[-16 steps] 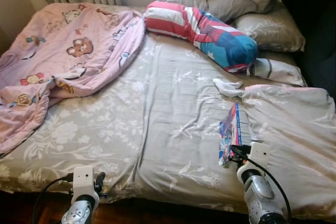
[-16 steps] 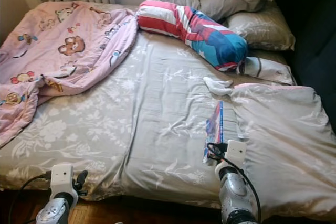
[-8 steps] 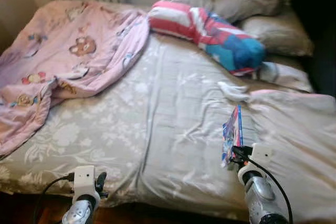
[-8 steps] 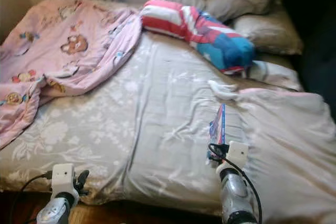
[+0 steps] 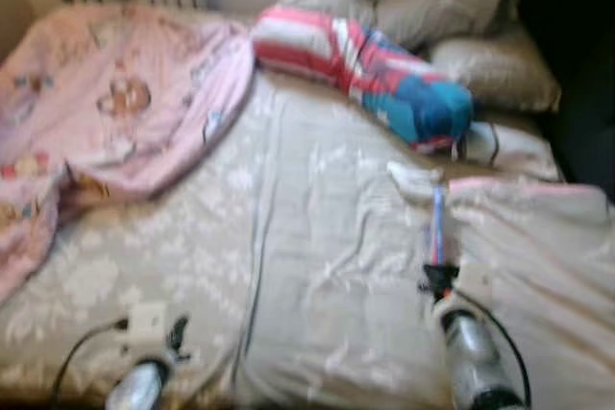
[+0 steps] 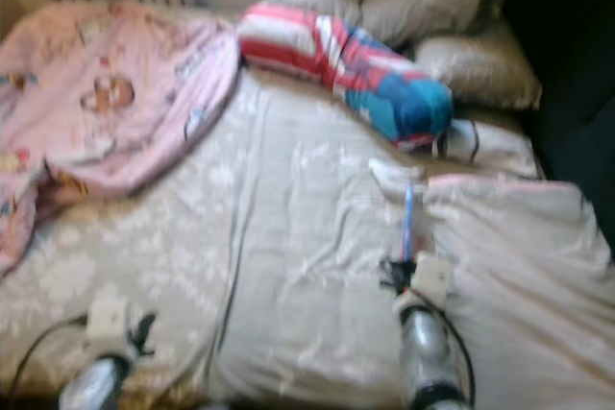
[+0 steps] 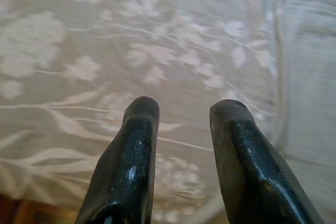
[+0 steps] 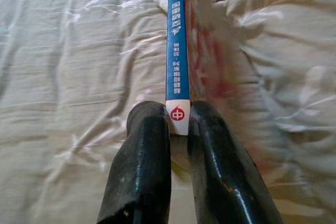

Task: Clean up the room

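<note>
Right end effector (image 8: pixel 178 124) grips a thin book (image 8: pixel 177 51) by its spine, above the bed (image 5: pixel 317 266), likely for tidying; left end effector (image 7: pixel 181 111) open, idle.

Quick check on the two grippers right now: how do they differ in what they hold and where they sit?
The right gripper is shut on a thin blue-spined book, held edge-on above the bed; the left gripper is open with nothing between its fingers. The right gripper sits beside the grey duvet on the robot's right; the left gripper hangs low at the bed's near edge, over the floral sheet. Both have two black fingers and point toward the bed.
</note>
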Controlling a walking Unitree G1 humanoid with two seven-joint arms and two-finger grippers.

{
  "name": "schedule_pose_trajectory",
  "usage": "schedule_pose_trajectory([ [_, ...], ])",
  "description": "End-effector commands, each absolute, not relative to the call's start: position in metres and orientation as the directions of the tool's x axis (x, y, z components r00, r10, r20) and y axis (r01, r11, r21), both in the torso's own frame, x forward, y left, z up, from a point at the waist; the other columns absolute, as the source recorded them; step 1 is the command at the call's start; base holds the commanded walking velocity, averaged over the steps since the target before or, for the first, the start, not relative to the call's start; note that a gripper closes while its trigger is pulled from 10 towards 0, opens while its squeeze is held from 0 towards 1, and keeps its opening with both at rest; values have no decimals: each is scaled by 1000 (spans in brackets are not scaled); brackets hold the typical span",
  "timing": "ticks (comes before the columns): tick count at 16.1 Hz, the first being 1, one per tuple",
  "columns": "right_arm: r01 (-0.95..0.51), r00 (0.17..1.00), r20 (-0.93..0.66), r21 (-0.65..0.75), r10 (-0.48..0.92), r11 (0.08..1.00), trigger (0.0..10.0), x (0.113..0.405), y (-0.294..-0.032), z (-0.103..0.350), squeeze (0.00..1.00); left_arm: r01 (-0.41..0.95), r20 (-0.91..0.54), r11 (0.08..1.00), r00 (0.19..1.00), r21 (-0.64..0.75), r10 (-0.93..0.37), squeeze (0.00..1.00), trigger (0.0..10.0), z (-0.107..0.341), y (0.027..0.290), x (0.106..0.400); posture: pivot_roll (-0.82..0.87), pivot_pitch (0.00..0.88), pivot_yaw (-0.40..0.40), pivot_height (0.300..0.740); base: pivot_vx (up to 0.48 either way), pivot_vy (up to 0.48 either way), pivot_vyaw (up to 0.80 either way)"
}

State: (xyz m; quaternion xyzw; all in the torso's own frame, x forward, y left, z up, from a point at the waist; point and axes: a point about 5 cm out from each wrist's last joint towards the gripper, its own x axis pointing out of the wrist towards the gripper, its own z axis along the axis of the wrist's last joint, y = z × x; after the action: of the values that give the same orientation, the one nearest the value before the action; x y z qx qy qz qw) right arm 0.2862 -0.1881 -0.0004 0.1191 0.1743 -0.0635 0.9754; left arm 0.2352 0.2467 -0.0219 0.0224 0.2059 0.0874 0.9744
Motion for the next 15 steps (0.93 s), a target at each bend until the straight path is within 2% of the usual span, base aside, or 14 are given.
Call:
schedule_pose_trajectory([
  [1, 192, 928, -358, 226, -102, 955, 10000, 283, -193, -3, 0, -157, -423, 985, 890, 67, 170, 0, 10000, -29, 241, 229, 183, 150, -32, 740, 0, 0, 0],
  [4, 216, 914, -393, 263, -100, 941, 10000, 279, -195, -8, 0, -151, -424, 986, 890, 70, 166, 0, 10000, -29, 241, 228, 183, 162, -25, 740, 0, 0, 0],
  [7, 226, 893, -435, 200, -120, 953, 10000, 277, -201, -11, 0, -141, -423, 987, 892, 76, 160, 0, 10000, -29, 243, 226, 185, 178, -19, 740, 0, 0, 0],
  [8, 202, 884, -458, 180, -99, 963, 10000, 275, -200, -14, 0, -140, -423, 987, 892, 81, 161, 0, 10000, -30, 244, 224, 186, 187, -14, 740, 0, 0, 0],
  [15, 71, 868, -490, 273, 76, 959, 10000, 270, -177, -22, 0, -98, -423, 989, 896, 114, 138, 0, 10000, -27, 253, 221, 202, 227, 36, 740, 0, 0, 0],
])
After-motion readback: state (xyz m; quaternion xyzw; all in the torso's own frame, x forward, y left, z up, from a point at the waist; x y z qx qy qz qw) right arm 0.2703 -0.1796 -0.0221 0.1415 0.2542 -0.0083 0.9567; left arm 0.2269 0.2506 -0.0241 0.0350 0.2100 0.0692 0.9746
